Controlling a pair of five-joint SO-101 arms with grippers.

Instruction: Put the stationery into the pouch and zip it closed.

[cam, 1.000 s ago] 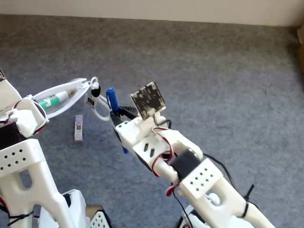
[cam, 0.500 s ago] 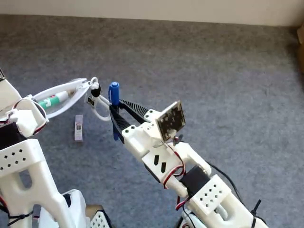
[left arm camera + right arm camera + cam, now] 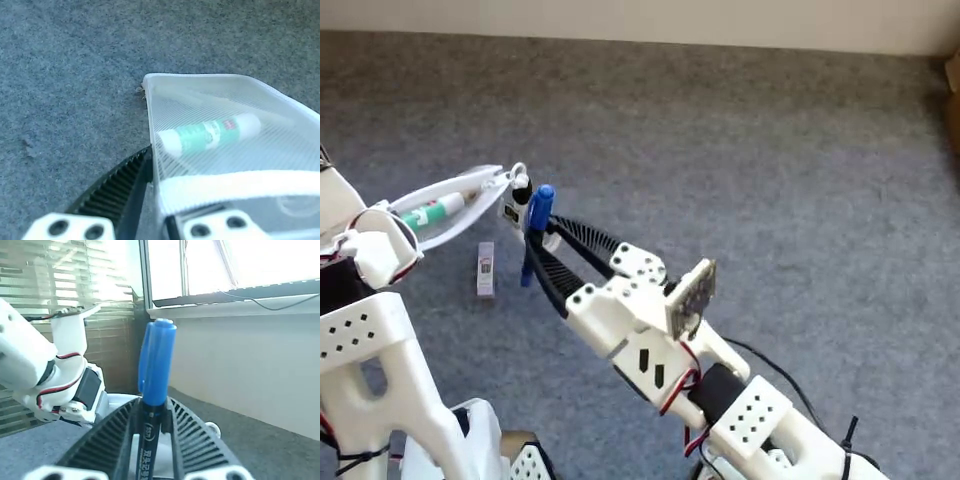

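Note:
A clear mesh pouch (image 3: 445,210) with a white zip edge is held off the grey carpet by my left gripper (image 3: 157,175), shut on the pouch's (image 3: 225,135) rim. A green-and-white glue stick (image 3: 432,212) lies inside the pouch, also seen through the mesh in the left wrist view (image 3: 207,135). My right gripper (image 3: 542,252) is shut on a blue pen (image 3: 534,228), capped end up, right beside the pouch's zip pull (image 3: 518,185). The pen (image 3: 155,375) stands upright between the black fingers (image 3: 102,447). A small white eraser (image 3: 485,270) lies on the carpet below the pouch.
Grey carpet (image 3: 770,180) stretches free to the right and far side. The left arm's white body (image 3: 370,340) fills the near left corner. In the right wrist view, the left arm (image 3: 45,375) stands close behind the pen.
My right arm has swung the blue pen leftward to the pouch's zip end, and its wrist has turned. The left arm and pouch have not moved.

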